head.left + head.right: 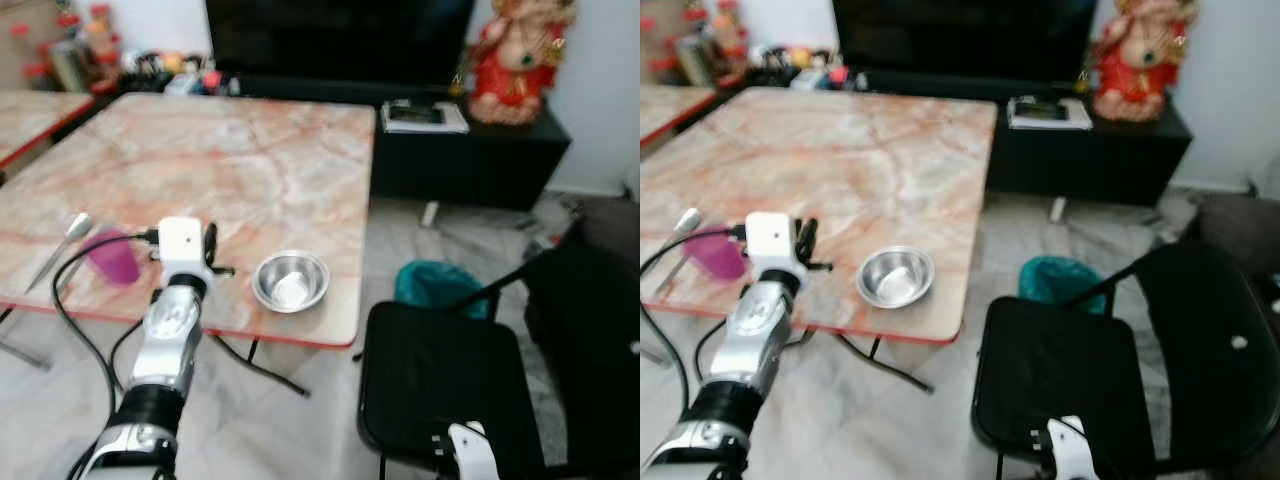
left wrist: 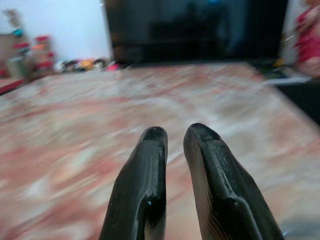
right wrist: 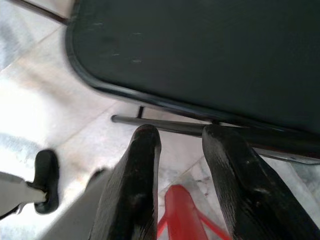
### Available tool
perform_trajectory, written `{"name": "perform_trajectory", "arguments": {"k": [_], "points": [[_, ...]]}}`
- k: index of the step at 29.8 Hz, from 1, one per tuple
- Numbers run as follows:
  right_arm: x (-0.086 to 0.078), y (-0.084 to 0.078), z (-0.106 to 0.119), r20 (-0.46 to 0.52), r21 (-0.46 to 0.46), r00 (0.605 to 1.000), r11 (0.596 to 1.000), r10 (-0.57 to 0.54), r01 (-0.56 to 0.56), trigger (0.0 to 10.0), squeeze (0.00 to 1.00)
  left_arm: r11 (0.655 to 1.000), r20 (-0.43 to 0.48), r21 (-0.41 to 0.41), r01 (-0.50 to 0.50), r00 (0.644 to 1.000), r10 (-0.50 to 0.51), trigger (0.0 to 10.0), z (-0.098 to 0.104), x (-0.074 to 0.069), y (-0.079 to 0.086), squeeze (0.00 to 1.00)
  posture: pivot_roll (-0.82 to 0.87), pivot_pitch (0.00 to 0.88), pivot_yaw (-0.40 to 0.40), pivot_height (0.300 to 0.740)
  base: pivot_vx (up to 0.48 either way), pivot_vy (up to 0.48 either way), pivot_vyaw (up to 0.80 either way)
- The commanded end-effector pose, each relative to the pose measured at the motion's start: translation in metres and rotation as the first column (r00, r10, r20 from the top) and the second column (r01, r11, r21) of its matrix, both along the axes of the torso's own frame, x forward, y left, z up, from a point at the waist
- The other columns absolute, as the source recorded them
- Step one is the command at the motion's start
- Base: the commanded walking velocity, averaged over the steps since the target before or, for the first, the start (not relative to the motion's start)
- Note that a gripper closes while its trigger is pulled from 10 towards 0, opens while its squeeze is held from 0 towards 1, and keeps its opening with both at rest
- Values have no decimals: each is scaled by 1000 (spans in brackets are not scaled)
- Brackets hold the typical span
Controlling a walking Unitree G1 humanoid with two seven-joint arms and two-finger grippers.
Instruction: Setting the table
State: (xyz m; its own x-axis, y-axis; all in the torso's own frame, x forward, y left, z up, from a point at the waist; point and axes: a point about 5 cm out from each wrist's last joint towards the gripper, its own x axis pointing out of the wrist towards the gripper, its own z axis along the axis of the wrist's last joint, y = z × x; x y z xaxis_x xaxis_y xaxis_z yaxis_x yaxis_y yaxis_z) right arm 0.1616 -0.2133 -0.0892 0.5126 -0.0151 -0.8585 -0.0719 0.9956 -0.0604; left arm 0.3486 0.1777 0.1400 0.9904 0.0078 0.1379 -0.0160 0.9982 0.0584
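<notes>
1. The left gripper is hovering over the near part of the marble desk, its fingers standing narrowly apart with nothing between them. Setting is barely begun, I judge.
2. The pink cup is sitting near the front edge, just beside the left wrist. A sideways swing of that arm is risking a knock that could tip it off the desk.
3. The steel bowl is resting close to the front edge too, on the arm's other side. A careless nudge is likely to slide it over.
4. The spoon is lying beyond the cup; blur is making its exact contact with the cup hard to tell.
5. The black cable is looping by the cup and could be snagging it.
6. The right gripper is hanging low over the black chair, fingers moderately apart and empty; lifting it carelessly could be catching the seat frame.
</notes>
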Motion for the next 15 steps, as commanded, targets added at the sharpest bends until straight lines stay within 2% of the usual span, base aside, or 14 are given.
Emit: {"name": "perform_trajectory", "arguments": {"k": [1, 6, 8, 13, 15], "points": [[1, -4, 1, 6, -6, 1000, 1000, -13, 13, 10000, 0, 1000, -12, -8, 22, 1000, -22, 10000, -1, 0, -5, 0, -5, 0, -7, 740, 349, 0, 0], [1, -4, 1, 5, -7, 1000, 1000, -16, 16, 10000, 0, 999, -13, -8, 38, 999, -38, 10000, -1, -1, -7, 0, -2, 0, -9, 740, 345, 0, 0], [1, -4, 1, 5, -6, 1000, 1000, -16, 16, 10000, 0, 998, -21, -19, 53, 998, -54, 10000, 1, -1, -8, 0, -2, 0, -9, 740, 122, 0, 0], [0, -4, 1, 5, -6, 1000, 1000, -19, 19, 10000, 0, 978, -38, -200, 56, 997, -65, 10000, 15, -1, -8, 0, -4, 0, -6, 740, 0, 0, 0], [0, -4, 1, 5, -6, 1000, 1000, -20, 20, 10000, 0, 969, -87, -242, 46, 994, -69, 10000, 22, -4, -7, 0, 3, 0, -7, 740, 0, 0, 0]]}}
